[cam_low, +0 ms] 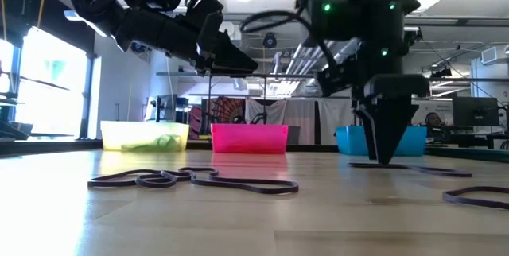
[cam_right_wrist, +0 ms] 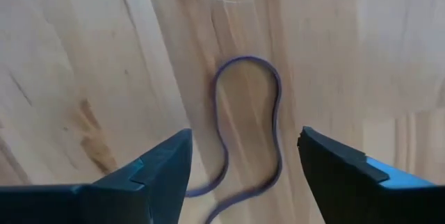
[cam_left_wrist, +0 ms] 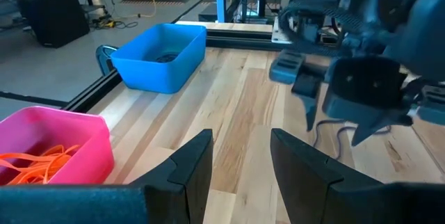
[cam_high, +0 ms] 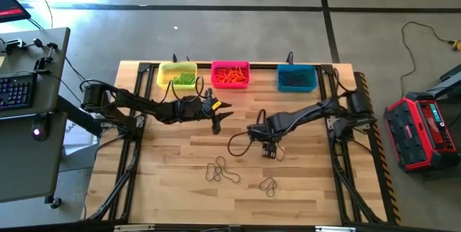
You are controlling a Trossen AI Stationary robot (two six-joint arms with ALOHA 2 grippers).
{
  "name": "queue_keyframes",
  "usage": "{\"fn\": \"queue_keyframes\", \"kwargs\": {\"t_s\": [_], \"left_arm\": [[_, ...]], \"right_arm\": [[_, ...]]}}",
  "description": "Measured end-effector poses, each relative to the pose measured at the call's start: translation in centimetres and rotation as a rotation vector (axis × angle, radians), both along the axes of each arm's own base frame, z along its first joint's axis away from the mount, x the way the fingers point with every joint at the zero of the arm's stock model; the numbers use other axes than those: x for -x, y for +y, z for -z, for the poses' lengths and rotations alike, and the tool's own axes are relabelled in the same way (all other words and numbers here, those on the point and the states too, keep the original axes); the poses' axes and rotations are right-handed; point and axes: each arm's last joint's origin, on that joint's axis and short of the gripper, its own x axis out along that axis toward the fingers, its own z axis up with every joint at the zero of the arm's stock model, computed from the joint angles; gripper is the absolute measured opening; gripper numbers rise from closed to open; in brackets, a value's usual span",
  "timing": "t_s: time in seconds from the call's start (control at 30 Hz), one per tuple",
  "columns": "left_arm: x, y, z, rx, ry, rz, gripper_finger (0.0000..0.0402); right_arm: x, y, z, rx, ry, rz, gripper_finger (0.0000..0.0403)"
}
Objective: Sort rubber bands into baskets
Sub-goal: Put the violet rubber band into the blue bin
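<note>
While lying flat, the dark rubber band (cam_right_wrist: pixel 247 133) runs lengthwise between the right gripper's (cam_right_wrist: pixel 243 172) fingers.

Band (cam_right_wrist: pixel 247 140) loop perhaps cut off.

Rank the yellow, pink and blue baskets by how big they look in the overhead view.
1. yellow basket, pink basket and blue basket: all three look about alike, so no real ranking.

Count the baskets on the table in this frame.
3, in a row along the table's far edge: the yellow basket on the left, the pink basket in the middle, the blue basket on the right. None appears hidden.
</note>
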Motion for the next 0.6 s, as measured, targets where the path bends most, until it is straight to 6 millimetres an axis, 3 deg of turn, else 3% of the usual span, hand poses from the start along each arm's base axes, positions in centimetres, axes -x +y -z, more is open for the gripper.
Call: {"fn": "queue_keyframes", "kwargs": {"t_s": [0.23,0.6], "left_arm": [[0.0,0.0,0.1,0.000,0.006,0.000,0.0138],[0.1,0.0,0.4,-0.014,0.043,0.005,0.0138]], "right_arm": [[-0.3,-1.0,0.6,-0.018,0.010,-0.009,0.0236],[-0.4,-1.3,0.6,-0.093,0.007,-0.042,0.0060]]}}
